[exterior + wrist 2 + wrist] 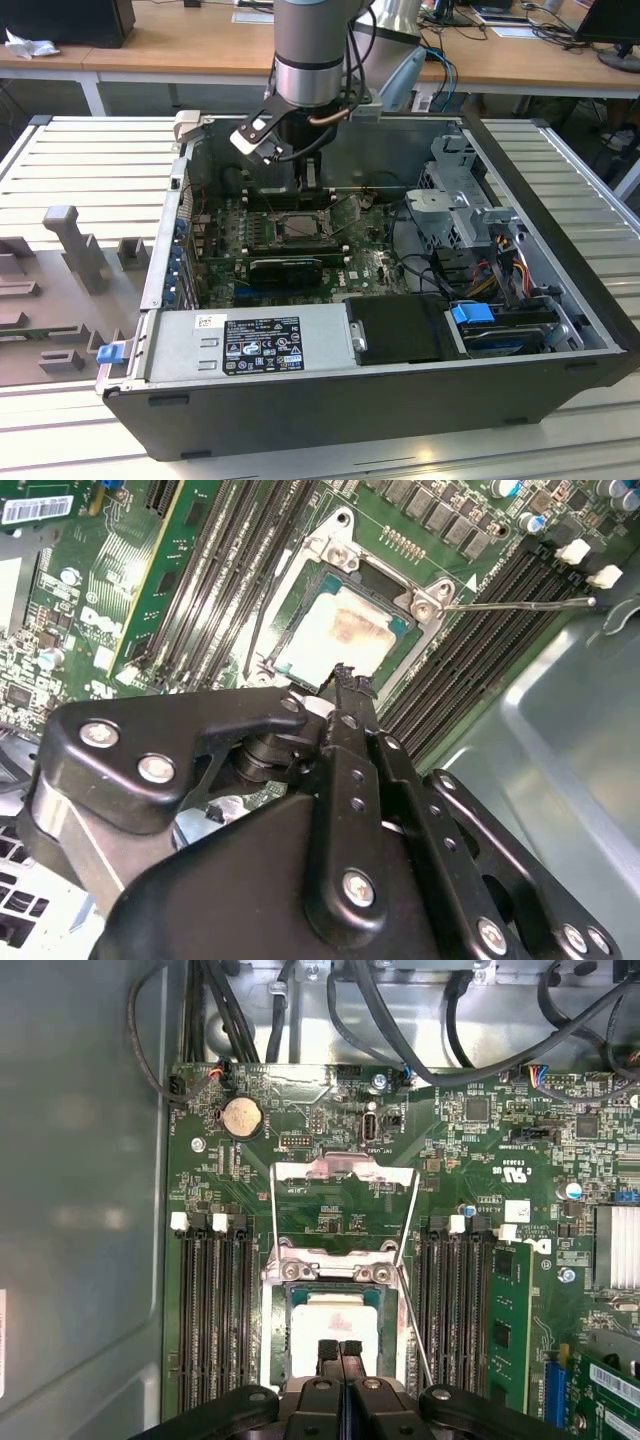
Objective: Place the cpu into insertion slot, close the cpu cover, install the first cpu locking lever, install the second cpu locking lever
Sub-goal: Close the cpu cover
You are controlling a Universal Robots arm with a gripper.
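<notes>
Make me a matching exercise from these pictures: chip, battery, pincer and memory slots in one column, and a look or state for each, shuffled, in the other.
Things:
1. chip
2. battery
3. pincer
4. memory slots

Look or state:
A. round, shaped like a coin
B. long and black, in rows on both sides of the chip
C. pale square with a silver-grey top
D. shut, fingertips together right at the chip

Pairs: 1-C, 2-A, 3-D, 4-B
</notes>
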